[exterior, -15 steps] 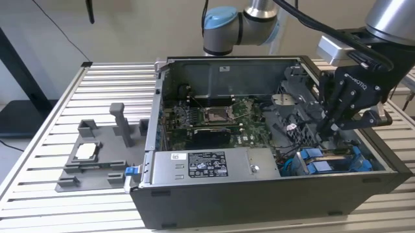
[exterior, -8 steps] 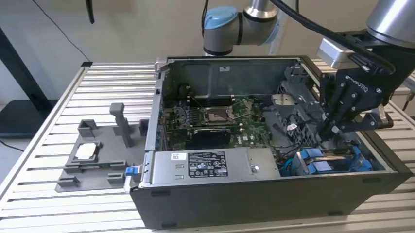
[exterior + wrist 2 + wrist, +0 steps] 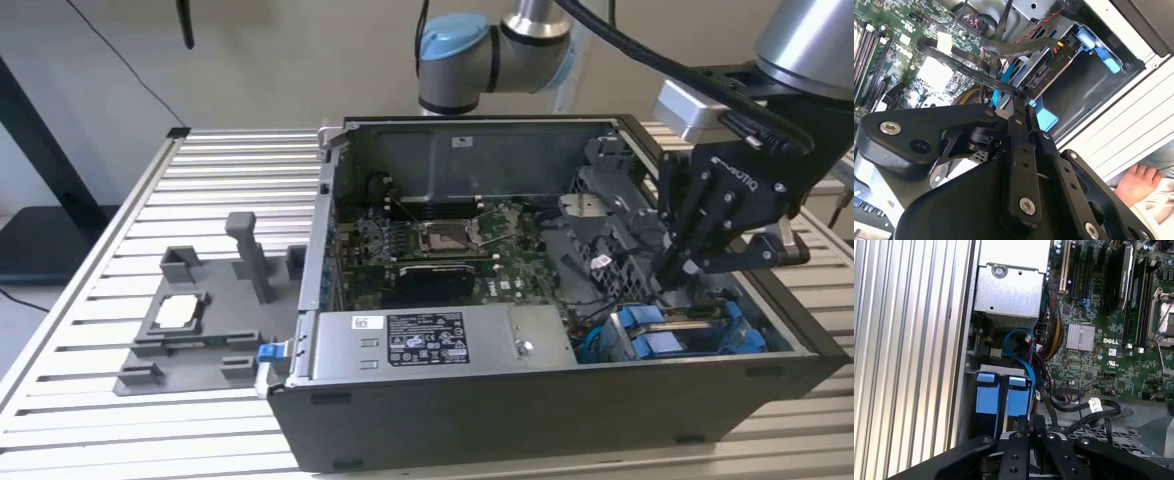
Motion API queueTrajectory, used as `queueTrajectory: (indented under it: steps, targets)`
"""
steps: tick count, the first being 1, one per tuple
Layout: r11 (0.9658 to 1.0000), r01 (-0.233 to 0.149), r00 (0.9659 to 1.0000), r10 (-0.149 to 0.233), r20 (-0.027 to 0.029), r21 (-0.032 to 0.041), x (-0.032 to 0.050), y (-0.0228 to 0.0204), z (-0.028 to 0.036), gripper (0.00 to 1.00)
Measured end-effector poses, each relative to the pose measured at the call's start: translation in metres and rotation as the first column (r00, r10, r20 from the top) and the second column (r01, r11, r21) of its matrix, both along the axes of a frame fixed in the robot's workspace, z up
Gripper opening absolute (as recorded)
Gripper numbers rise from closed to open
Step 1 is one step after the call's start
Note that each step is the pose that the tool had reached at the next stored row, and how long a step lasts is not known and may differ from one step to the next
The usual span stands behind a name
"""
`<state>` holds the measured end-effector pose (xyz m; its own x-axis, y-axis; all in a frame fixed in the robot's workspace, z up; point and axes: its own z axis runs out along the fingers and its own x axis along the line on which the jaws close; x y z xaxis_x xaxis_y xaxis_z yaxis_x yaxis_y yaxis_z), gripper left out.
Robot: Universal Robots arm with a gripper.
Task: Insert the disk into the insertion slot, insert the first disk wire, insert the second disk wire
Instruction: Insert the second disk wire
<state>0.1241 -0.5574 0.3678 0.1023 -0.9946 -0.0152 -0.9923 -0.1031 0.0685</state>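
Slatted metal table [image 3: 120, 420] under open computer case [image 3: 534, 420]; hand [image 3: 1021, 102] nearly closed, pinching black cable [image 3: 1004, 89] by insertion slot [image 3: 1001, 390]

the gripper [image 3: 694, 262] is matt black, with silver screw heads at its links in both wrist views. the arm [image 3: 497, 48] above it is silver-grey with a pale blue joint cap. the computer case [image 3: 534, 400] is dark grey outside, lighter grey inside. its motherboard [image 3: 1094, 340] is green, dotted with black slots and a silver heatsink [image 3: 1080, 336]. the insertion slot [image 3: 999, 392] is grey metal with bright blue fittings; a blue cable [image 3: 1021, 347] loops beside it, near red and black twisted wires [image 3: 1040, 362]. the long grey box [image 3: 441, 340] carries a black label and a white barcode label. the desk [image 3: 227, 170] is ribbed in pale silver stripes. a grey fixture [image 3: 200, 320] lies on it.
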Motion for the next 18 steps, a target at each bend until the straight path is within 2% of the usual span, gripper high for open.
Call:
queueTrajectory:
  steps: [4, 11, 12, 14, 18]
  targets:
    - [0.9999, 0.005, 1.0000, -0.005, -0.0014, 0.0131, 0.0002, -0.0019, -0.0032, 0.16]
    - [0.9989, 0.013, 0.9999, -0.012, -0.0030, 0.0455, 0.0004, -0.0053, -0.0074, 0.16]
    - [0.9988, 0.013, 0.9999, -0.013, -0.0043, 0.0474, 0.0006, -0.0062, -0.0075, 0.16]
    - [0.9987, 0.014, 0.9999, -0.013, -0.0100, 0.0494, 0.0008, -0.0083, -0.0076, 0.16]
    - [0.9984, 0.015, 0.9995, -0.013, -0.0287, 0.0551, 0.0015, -0.0115, -0.0077, 0.16]
